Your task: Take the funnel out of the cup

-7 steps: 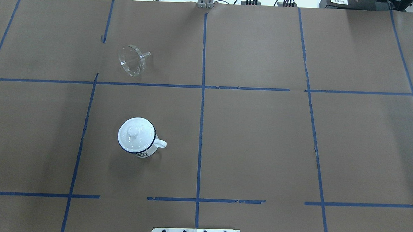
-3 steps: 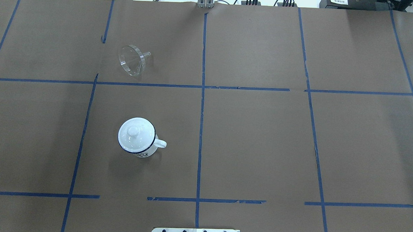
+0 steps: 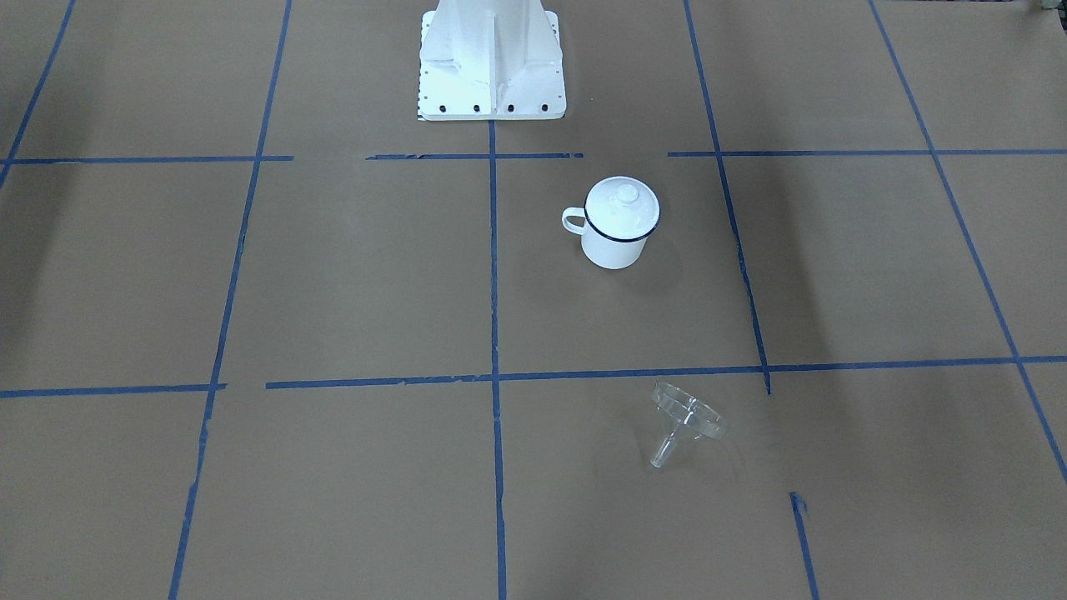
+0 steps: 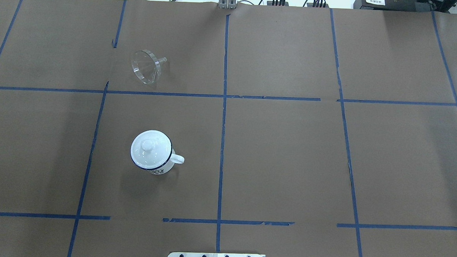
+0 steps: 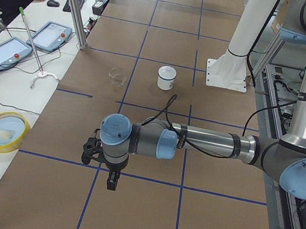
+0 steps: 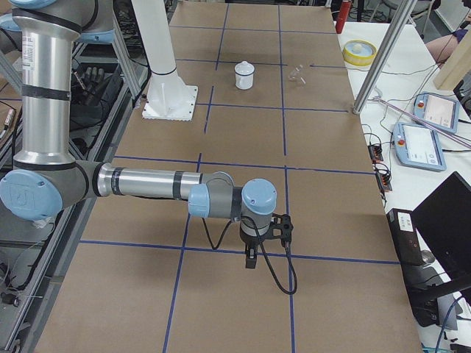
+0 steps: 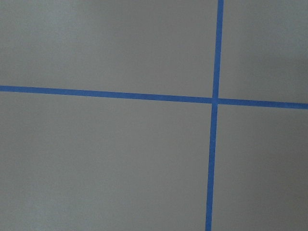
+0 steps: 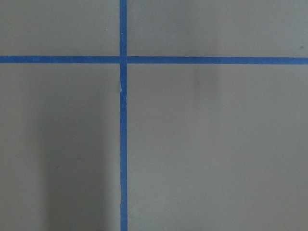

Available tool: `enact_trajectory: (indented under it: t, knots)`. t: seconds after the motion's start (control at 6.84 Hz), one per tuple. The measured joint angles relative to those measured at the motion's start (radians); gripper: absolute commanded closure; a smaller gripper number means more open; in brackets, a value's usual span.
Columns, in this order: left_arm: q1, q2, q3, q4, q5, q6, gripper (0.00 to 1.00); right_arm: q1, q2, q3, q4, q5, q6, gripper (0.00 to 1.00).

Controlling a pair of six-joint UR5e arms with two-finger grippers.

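Beyond the cup (image 4: 151, 151), the funnel (image 4: 146, 67) lies sideways, spout pointing rightward; left hand (image 5: 110, 183) and right hand (image 6: 251, 262) openness cannot be told.

Brown paper-covered table (image 4: 288, 153) with blue tape grid (image 4: 222, 143); white side desk (image 5: 9, 89) alongside

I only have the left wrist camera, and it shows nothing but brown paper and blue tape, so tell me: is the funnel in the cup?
Observer: No. The funnel lies on its side on the paper, well apart from the cup.
Operator: So is the cup open on top?
Observer: No, a white domed lid sits on it.
Operator: Where is my arm relative to them?
Observer: The left arm hangs over the paper far out to the robot's left, away from both.
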Motion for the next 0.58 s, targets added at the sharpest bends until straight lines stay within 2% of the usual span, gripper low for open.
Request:
enact_trajectory:
  t: [0.58]
  knots:
    - [0.005,-0.019,-0.02,0.097,-0.023,0.029,0.0,0.0,0.0,-0.001,0.0,0.0,0.0,0.0]
